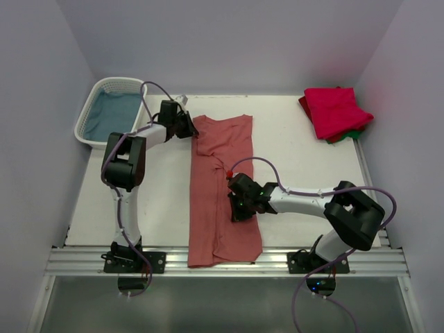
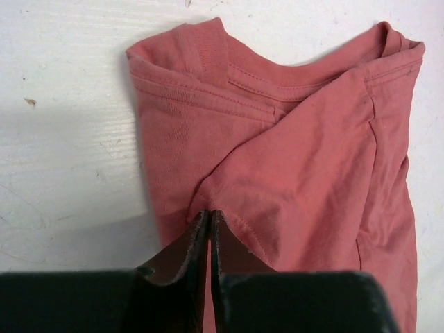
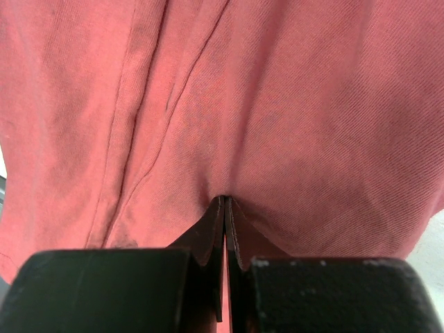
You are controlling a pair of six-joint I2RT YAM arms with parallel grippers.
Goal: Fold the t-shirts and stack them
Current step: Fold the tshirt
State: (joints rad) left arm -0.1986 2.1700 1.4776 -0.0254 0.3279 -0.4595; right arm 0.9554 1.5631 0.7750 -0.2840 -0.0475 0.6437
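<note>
At the far left corner of the table point(image 1: 305, 173) sits a white basket point(image 1: 86, 129) with a blue-grey cloth point(image 1: 114, 114) inside.

Just right of it, the left gripper point(image 2: 209, 216) is at the left edge of the salmon shirt point(image 1: 222, 187), near the collar. In the left wrist view its jaws are pressed almost together on the hem of a sleeve that is folded in over the chest, so it is pinching the shirt there.

The salmon shirt lies flat down the middle of the table as a long narrow strip. Its collar is at the far end and its bottom hem reaches the near edge by the metal rail point(image 1: 361, 260).

The right gripper point(image 3: 225, 201) is on the shirt's right side, about halfway along. Its jaws are clamped tight, and the cloth puckers into them, so it is grasping a fold of the salmon shirt.

At the far right corner a folded crimson shirt point(image 1: 335, 109) lies on top of a green shirt point(image 1: 355, 134), of which only an edge shows. That stack is well apart from both arms.
</note>
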